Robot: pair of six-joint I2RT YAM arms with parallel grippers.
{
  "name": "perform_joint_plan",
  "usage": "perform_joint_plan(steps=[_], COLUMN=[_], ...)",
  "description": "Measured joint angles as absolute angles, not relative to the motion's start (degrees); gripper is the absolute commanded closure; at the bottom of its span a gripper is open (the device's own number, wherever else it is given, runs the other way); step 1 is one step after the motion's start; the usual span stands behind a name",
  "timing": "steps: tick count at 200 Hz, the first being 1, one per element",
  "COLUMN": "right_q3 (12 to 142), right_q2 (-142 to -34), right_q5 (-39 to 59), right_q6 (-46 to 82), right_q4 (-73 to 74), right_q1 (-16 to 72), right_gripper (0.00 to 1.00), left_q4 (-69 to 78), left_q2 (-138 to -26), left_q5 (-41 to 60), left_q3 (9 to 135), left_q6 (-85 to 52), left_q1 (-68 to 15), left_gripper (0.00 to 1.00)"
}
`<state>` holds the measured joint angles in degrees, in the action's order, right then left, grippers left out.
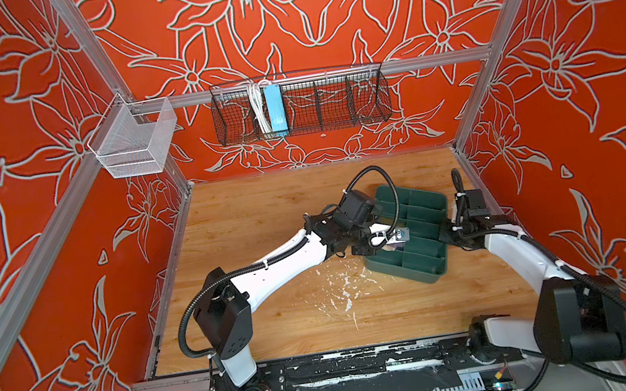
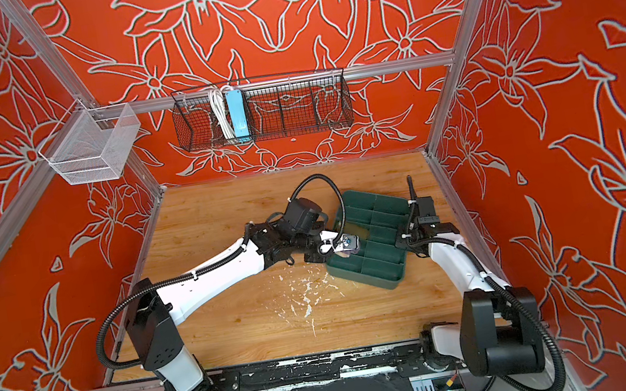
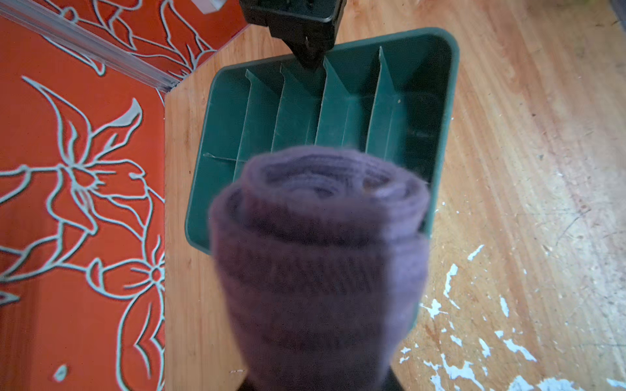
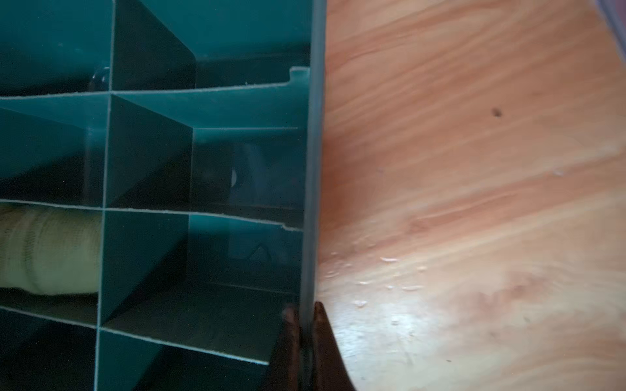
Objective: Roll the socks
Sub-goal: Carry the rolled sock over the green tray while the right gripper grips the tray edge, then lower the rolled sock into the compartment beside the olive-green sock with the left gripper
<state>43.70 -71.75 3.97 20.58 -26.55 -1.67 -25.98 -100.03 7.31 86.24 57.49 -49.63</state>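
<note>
The left gripper [image 1: 388,245] is clamped on the ribbed purple fabric sock [image 3: 318,254], which is wound into a tight spiral and held over the edge of the dark green divided plastic tray [image 3: 452,101]. The right gripper [image 4: 303,315] pinches the tray's outer wall. A rolled pale olive fabric sock [image 4: 50,250] lies in one compartment. Both socks look rolled, so probably only stowing the purple one is left.

Lab robot cell, aluminium frame [image 1: 430,60], red floral walls [image 1: 316,2], wooden tabletop [image 1: 256,222]
</note>
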Motion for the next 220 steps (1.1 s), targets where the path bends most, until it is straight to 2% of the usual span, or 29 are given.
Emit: perform_joint_plan(steps=[50,94,152,220], right_q3=[43.48,41.95,39.16,37.85], right_q2=[-71.83,-70.02,-67.59,-66.11], right_q5=[4.25,6.33,10.85,12.16], right_q6=[21.41,22.57,22.92,22.41], right_q4=[-26.06,-25.30,-23.24,-22.15], right_q1=[6.35,6.44,7.62,8.40], right_gripper=[1.00,1.00,1.00,1.00], left_q4=[-21.78,-18.57,-12.45,-11.49], left_q2=[-99.70,-99.53,-101.58,-103.02], left_q5=[0.58,-5.65,-12.23,-13.19], left_q3=[81.30,73.69,72.10,71.81], left_q6=[59.07,57.39,52.42,52.51], left_q1=[-50.61,-52.77,-53.69,-53.71], left_gripper=[1.00,1.00,1.00,1.00])
